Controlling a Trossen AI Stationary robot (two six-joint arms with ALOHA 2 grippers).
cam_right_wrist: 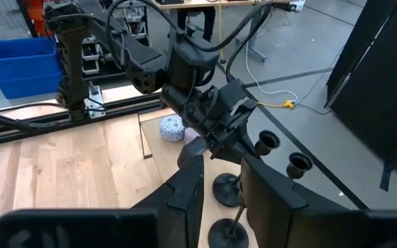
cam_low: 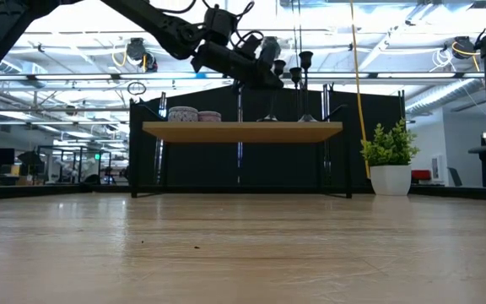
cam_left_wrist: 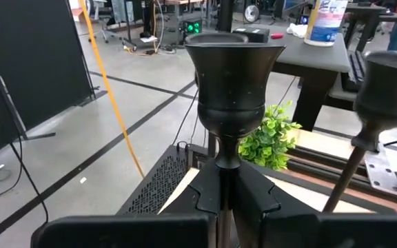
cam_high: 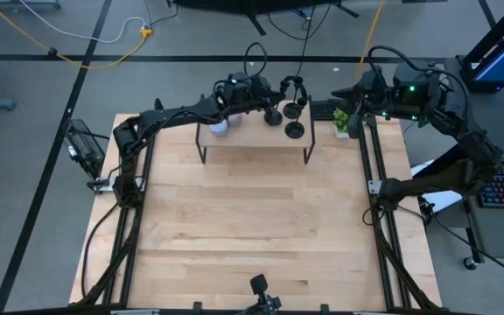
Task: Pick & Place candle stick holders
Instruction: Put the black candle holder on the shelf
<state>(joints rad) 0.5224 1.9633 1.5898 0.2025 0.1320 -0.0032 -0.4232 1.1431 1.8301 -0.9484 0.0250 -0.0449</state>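
- Left gripper is over the small shelf at the counter's far edge, jaws clamped on the stem of one holder, carried above the shelf top.
- Two other holders stand on the shelf's right part, just beside it.
- Two tins sit on the shelf's left part.
- Right gripper waits near the plant, jaws slightly apart, empty.

— Where's the left arm?
— Stretched from the counter's left edge toward the far middle, its left pincer raised and clamped tight on a candle stick holder.
— And the right arm?
— Folded at the far right corner; its right pincer seems only slightly parted, apparently holding nothing.
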